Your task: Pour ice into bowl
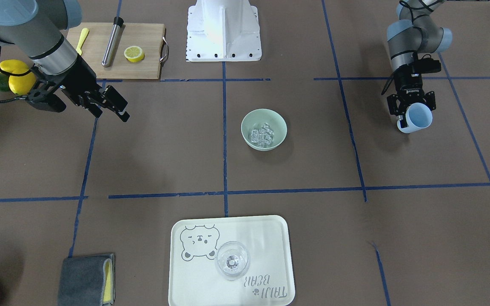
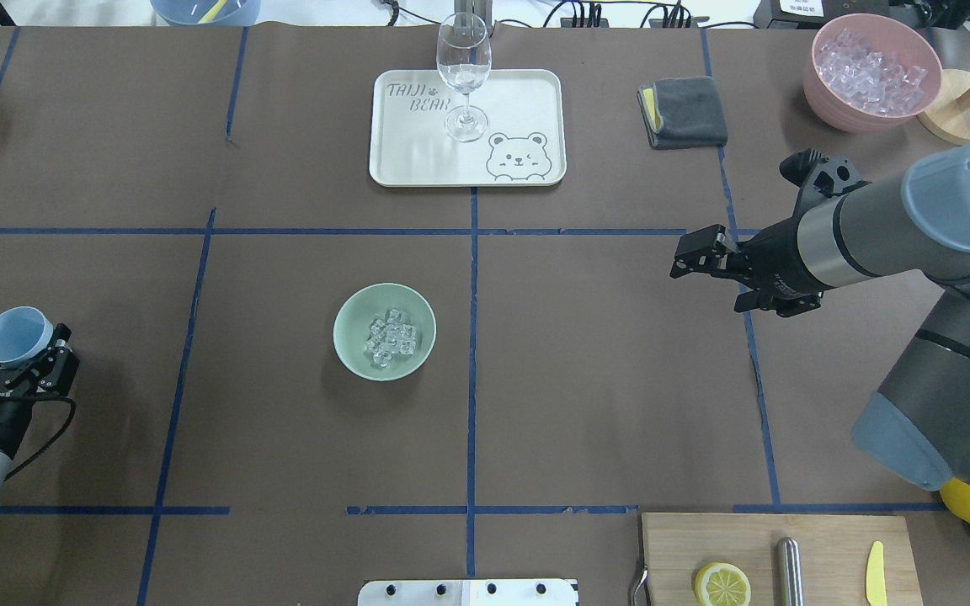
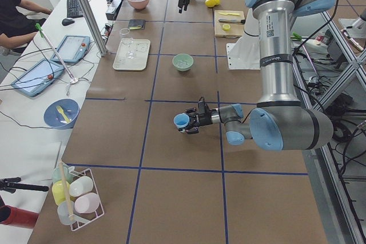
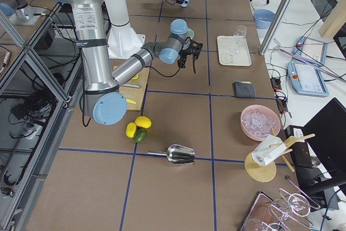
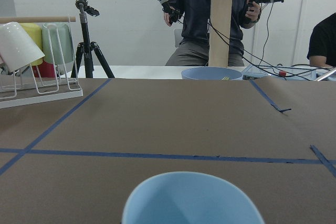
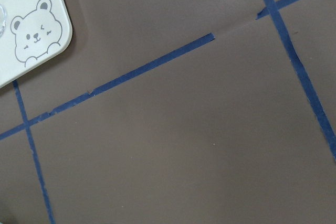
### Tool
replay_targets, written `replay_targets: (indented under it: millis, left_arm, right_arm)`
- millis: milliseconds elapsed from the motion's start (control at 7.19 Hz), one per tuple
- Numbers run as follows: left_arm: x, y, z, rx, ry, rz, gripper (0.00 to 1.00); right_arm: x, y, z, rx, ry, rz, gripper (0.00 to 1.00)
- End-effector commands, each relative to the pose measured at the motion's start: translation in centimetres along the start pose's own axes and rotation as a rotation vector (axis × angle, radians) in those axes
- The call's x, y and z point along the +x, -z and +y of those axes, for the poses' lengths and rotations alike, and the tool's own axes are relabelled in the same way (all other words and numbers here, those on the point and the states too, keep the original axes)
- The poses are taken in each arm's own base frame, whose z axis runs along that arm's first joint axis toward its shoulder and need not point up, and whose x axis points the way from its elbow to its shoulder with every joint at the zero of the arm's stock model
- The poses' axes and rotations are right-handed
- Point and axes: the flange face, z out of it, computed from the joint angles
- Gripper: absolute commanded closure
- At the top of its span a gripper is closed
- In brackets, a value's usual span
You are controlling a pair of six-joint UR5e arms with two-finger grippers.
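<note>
The mint-green bowl [image 1: 275, 121] [image 2: 350, 313] stands near the middle of the table, and the ice [image 1: 262, 134] [image 2: 391, 337] lies inside it as a small heap of clear cubes. My left gripper [image 1: 411, 111] [image 2: 23, 355] hovers far out to the robot's left of the bowl. It is opening at a light blue cup [image 1: 418, 116] [image 2: 15, 334] [image 5: 191, 200], which looks empty in the left wrist view. My right gripper [image 1: 111, 111] [image 2: 684, 257] hangs open above bare table on the other side, holding nothing.
A cream tray [image 2: 418, 160] with a wine glass [image 2: 463, 71] sits beyond the bowl, a grey cloth [image 2: 687, 111] and a pink tub of ice [image 2: 871, 74] to its right. A cutting board [image 1: 143, 46] carries a lemon half, a metal rod and a yellow knife. Lemons [image 1: 19, 76] lie beside it.
</note>
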Motion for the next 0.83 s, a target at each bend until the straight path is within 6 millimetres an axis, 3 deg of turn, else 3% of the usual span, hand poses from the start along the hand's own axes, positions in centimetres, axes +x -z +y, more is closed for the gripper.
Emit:
replay_targets:
  millis: [0,278,417,556,695]
  left_arm:
    - [0.1,0.2,0.6,-0.077,-0.003,0.011,0.0]
    - [-0.2,0.7,1.1,-0.192,-0.072,0.029,0.0]
    - [-2.0,1.9,-0.8,-0.249,-0.091,0.033,0.0]
    - [-2.5,2.8,-2.1,-0.283,-0.098,0.043,0.0]
    - [-2.5,2.9,-1.9,-0.322,-0.115,0.053,0.0]
  right_arm:
    - [0.1,-0.2,0.0,-0.001,-0.001,0.003,0.0]
    - [-0.1,-0.1,0.0,0.002,0.0,-0.001,0.0]
    - [-0.1,0.0,-0.1,0.003,-0.001,0.0,0.0]
    - [0.0,-0.1,-0.1,0.003,-0.002,0.001,0.0]
    - [0.2,-0.1,-0.1,0.001,-0.004,0.004,0.0]
